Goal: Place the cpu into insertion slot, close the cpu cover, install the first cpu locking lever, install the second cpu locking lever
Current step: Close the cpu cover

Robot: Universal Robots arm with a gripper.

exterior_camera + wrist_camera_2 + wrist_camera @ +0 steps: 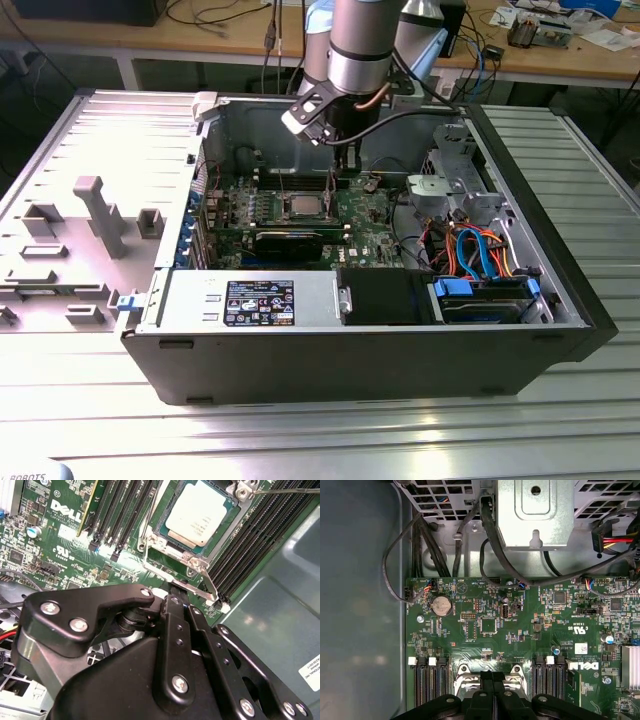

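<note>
Though the tool [175, 585] hides part of the board [75, 560], the cpu [199, 516] shows.

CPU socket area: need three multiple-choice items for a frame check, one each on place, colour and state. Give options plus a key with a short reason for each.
1. Where is the cpu?
A. Lying loose outside the computer
B. Seated in the insertion slot
C. Held between the jaws

2. What colour is the cpu's top?
A. Gold
B. Black
C. Silver-grey

3. How do the jaws of the gripper stand?
A. Closed together
B. Spread wide
C. Clamped around the cpu

Key:
1 B: the second wrist view shows it lying flat in the socket, with the cpu cover open beside it.
2 C: its metal lid is pale silver-grey against the green board.
3 A: the first wrist view shows the jaws side by side with nothing between them.
</note>
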